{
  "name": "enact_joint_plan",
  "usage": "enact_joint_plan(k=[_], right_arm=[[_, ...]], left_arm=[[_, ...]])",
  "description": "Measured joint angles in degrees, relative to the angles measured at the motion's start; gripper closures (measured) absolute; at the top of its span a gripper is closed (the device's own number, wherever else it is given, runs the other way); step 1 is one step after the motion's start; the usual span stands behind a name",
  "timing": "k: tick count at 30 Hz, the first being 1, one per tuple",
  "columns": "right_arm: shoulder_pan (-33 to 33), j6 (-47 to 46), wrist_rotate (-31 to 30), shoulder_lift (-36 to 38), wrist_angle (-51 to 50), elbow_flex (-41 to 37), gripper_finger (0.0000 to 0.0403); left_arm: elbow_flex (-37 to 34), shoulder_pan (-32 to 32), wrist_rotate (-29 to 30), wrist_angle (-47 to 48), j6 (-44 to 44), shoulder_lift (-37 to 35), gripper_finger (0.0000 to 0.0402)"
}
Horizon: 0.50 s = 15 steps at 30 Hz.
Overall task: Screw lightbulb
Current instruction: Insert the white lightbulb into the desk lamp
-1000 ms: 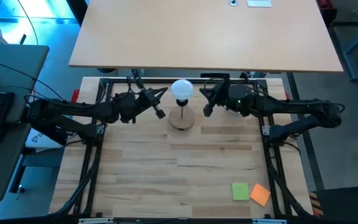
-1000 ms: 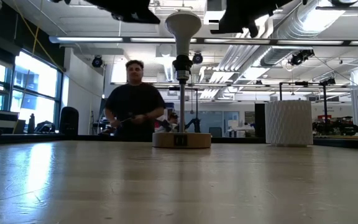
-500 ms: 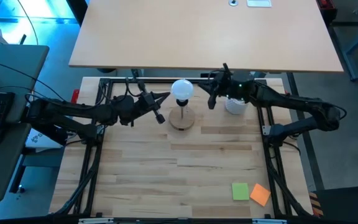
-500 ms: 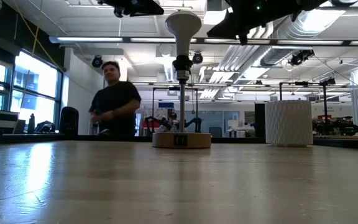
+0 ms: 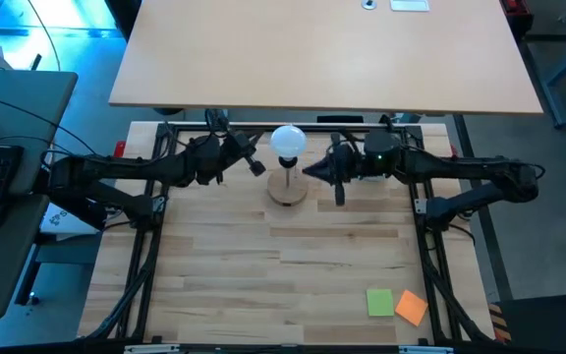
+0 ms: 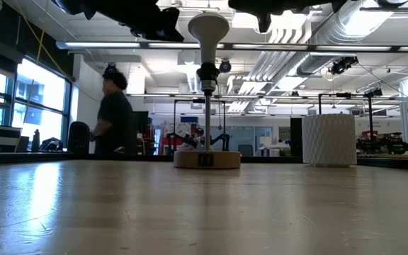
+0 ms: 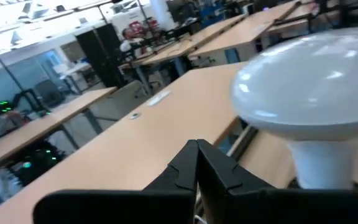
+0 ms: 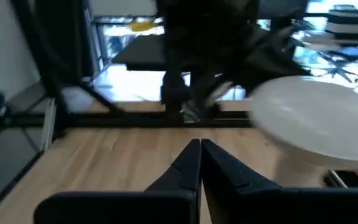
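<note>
Atop the wooden stand point(image 5: 287, 189) sits the lightbulb point(image 5: 287, 142), left gripper point(image 5: 257, 167) at nine o'clock, right gripper point(image 5: 310, 170) at three, both pinched closed, empty. Either should open wide and grasp the globe squarely before twisting.

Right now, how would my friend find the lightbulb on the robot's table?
Look at the far end of the wooden table, midway between the two dark arms. A round wooden stand sits there, and the lightbulb tops its post: the only white, round, frosted thing.

Frosted white lightbulb point(image 5: 287, 141), wooden stand point(image 5: 288, 189)
</note>
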<state>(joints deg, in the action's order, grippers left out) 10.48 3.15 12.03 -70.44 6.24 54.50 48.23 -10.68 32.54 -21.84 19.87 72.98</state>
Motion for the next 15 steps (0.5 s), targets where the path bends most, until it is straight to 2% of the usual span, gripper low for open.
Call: enact_joint_plan(k=[2,7,9,10,14,15], right_arm=[[-0.69,0.82,-3.72,0.46,0.0,-0.04,0.0396],[1.35,-1.13,-26.8,1.63,0.0,-0.02,0.0396],[2.96,-1.78,-31.32,1.29,0.21,-0.02,0.0396],[3.86,-1.83,-30.46,0.81,1.32,-0.02,0.0396],[6.26,-4.42,-17.23,-1.79,4.04,-0.03,0.0396],[6.51,-4.5,-15.52,-2.06,4.36,-0.04,0.0396]], left_arm=[[0.0,0.06,0.3,0.26,0.18,-0.83,0.0401],[0.0,3.24,-2.35,0.54,0.2,-1.78,0.0401],[0.0,4.7,-4.07,0.65,-0.11,-1.71,0.0401],[0.0,5.25,-4.7,0.44,-0.28,-1.53,0.0401],[0.0,5.91,-4.76,-0.75,-0.95,-0.44,0.0401],[-0.09,5.63,-4.2,-0.79,-1.07,-0.26,0.0401]])
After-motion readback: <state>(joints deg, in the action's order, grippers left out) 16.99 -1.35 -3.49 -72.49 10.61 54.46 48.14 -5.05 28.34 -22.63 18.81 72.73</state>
